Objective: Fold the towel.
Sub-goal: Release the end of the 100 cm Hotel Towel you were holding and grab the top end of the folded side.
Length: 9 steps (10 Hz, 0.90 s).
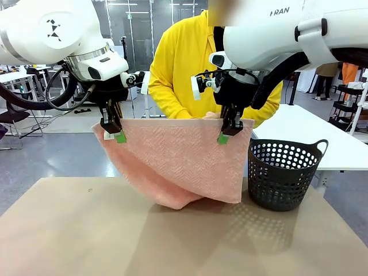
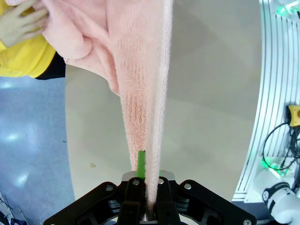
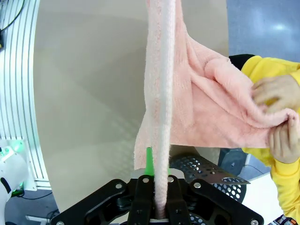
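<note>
1. Currently, you see the left gripper at centre left of the front view, its jaws clamped on the upper left corner of the towel. A small white tag sits just beside it.
2. Locate the right gripper at centre right of the same view. Its jaws are clamped on the towel's top edge near the upper right corner.
3. Note that the towel hangs between the two grippers in the middle of the frame. Its top edge is stretched level and its lower part sags toward the table. You cannot tell whether the lowest fold rests on it.
4. In the left wrist view, the towel rises from the closed left gripper at bottom centre. The person's hand grips the cloth at upper left.
5. In the right wrist view, the towel rises from the closed right gripper. At the right edge the person's hand and a second hand pinch the far part.
6. Find the basket at lower right of the front view, standing on the table just beside the towel.
</note>
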Available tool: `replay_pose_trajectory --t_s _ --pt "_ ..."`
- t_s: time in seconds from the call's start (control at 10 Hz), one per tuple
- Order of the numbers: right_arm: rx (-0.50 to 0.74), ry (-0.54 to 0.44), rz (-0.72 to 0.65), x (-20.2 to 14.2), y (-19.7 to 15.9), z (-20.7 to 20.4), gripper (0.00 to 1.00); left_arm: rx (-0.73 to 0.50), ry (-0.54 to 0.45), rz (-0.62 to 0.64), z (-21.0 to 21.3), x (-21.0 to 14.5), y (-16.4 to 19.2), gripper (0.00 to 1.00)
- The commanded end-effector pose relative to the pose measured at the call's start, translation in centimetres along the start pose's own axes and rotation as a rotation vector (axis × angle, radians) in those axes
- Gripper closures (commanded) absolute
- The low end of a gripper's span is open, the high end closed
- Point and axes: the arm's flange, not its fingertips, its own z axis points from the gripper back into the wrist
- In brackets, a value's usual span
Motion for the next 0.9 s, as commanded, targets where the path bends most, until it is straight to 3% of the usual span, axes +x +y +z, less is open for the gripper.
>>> replay_pose_trajectory --t_s 0.0,0.8 --pt "-0.001 0.001 0.001 -0.03 -0.01 0.02 1.0 0.003 -0.002 0.003 0.11 -0.07 0.14 1.0" --pt "-0.001 0.001 0.001 -0.03 -0.01 0.02 1.0 0.003 -0.002 0.003 0.11 -0.07 0.14 1.0"
